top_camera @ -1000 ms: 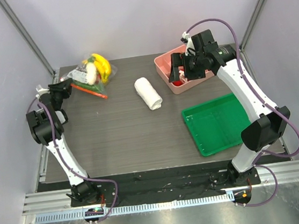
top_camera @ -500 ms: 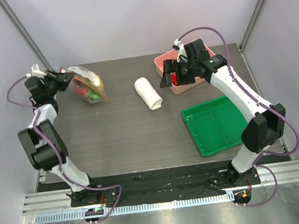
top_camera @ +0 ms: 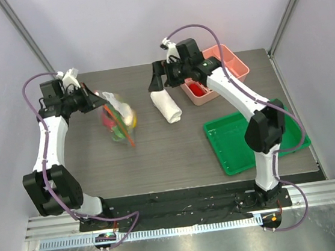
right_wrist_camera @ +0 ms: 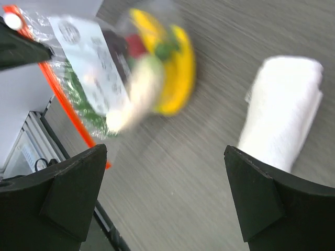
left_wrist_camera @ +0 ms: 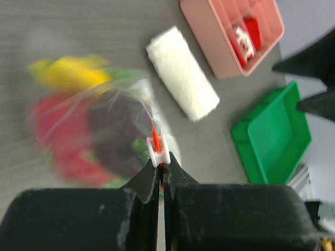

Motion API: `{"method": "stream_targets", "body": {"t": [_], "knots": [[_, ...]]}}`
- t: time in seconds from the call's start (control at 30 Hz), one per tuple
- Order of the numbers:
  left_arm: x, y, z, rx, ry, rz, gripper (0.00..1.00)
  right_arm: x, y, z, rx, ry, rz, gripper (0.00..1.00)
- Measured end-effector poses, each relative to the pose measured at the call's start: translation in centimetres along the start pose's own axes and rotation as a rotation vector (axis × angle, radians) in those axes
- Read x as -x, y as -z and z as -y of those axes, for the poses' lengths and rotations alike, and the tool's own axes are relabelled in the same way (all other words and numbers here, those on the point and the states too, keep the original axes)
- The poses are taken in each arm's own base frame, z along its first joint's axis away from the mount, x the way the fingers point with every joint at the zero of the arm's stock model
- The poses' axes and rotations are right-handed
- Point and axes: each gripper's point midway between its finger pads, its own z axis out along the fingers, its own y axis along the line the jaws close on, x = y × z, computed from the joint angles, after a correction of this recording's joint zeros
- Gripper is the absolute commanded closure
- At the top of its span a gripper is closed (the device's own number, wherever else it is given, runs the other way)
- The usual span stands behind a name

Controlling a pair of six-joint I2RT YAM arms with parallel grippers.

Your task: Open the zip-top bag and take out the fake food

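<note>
My left gripper (top_camera: 94, 100) is shut on the orange-red zip strip of the zip-top bag (top_camera: 117, 120), right by its white slider (left_wrist_camera: 158, 150), and the bag hangs from it at the table's left. In the left wrist view the left gripper (left_wrist_camera: 161, 170) pinches the strip. The fake food is inside the bag: a yellow banana (right_wrist_camera: 180, 68), a white vegetable (right_wrist_camera: 136, 94), and blurred red (left_wrist_camera: 63, 130) and dark pieces. My right gripper (top_camera: 158, 82) is open and empty above the table, between the bag and the towel. In its own view the right gripper (right_wrist_camera: 167, 193) shows wide-spread fingers.
A rolled white towel (top_camera: 166, 104) lies mid-table. A pink divided tray (top_camera: 237, 64) with small red-and-white pieces stands at the back right. A green tray (top_camera: 242, 147) sits at the front right. Frame posts stand at both back corners.
My left gripper has carried the bag from the far left corner rightward and nearer. My right arm has swung left from over the pink tray to beside the towel.
</note>
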Motion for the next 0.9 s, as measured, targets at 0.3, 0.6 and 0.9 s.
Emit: {"method": "stream_targets", "body": {"t": [0.3, 0.6, 0.9], "knots": [[-3.7, 1.4, 1.8, -0.113, -0.070, -0.156, 1.00, 0.2, -5.3, -5.6, 0.235, 0.296, 0.034, 0.02], [-5.8, 1.2, 4.8, -0.206, -0.197, -0.243, 1.00, -1.7, -9.0, -7.1, 0.469, 0.567, 0.096, 0.11], [-7.1, 2.4, 6.7, -0.234, -0.342, -0.261, 1.00, -3.7, -10.5, -10.3, 0.713, 0.664, 0.140, 0.32]]}}
